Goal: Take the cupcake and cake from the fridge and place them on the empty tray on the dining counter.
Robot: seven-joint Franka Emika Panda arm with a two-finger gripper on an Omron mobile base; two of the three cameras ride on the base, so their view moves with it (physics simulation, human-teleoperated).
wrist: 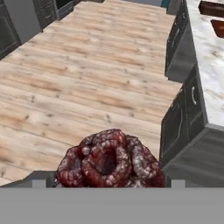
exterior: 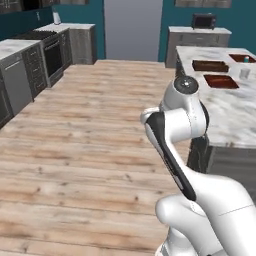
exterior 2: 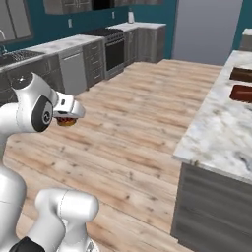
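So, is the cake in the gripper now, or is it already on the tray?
In the gripper: the cake sits between its fingertips above the wood floor. The tray lies apart on the dining counter.

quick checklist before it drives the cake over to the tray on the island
1. Cake sits between the tool's tips: ok, it fills the gap in the hand view.
2. Grip firm enough for driving: cannot tell.
3. Floor between robot and dining counter free of obstacles: ok.
4. Flat reddish-brown tray has room: ok, nothing visible on it.
5. Deeper brown box tray beside it told apart as the wrong target: ok.
6. Cupcake already delivered: not yet.
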